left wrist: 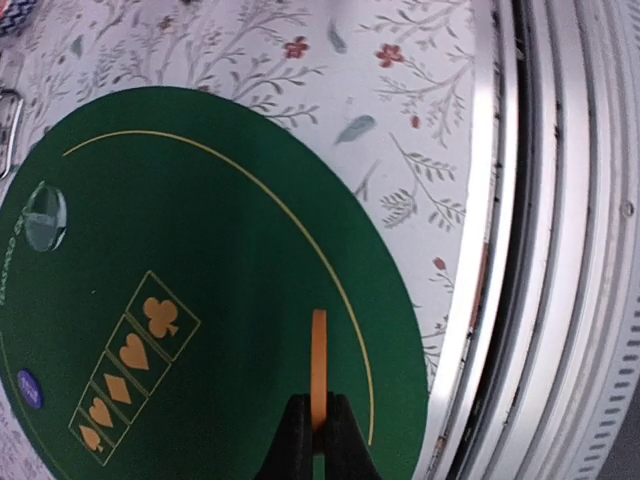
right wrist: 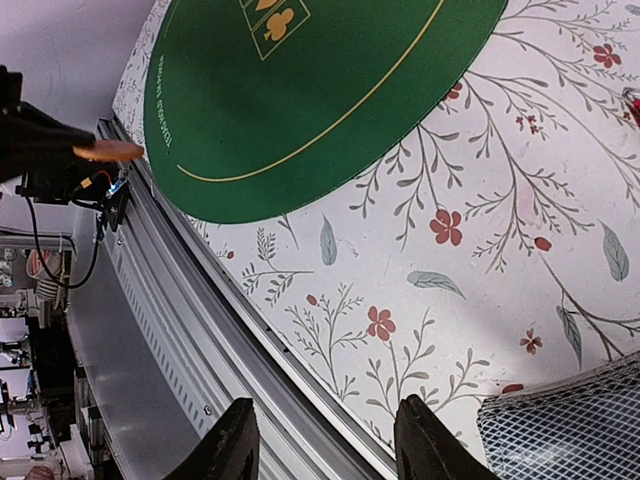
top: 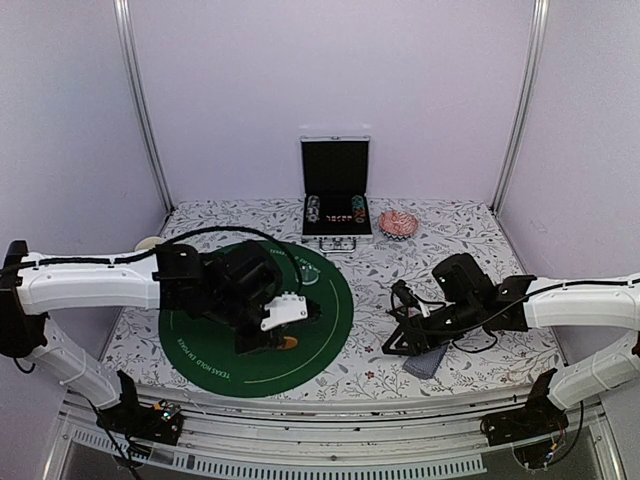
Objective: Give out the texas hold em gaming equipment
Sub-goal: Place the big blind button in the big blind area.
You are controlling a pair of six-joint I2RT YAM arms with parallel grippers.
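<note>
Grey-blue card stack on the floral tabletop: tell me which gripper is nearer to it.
Right. The right gripper hangs open just beside the card stack. The left gripper is far off over the green mat, shut on an orange disc.

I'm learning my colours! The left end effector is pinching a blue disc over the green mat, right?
Not blue: the left wrist view shows the left end effector pinching an orange disc over the green mat.
</note>
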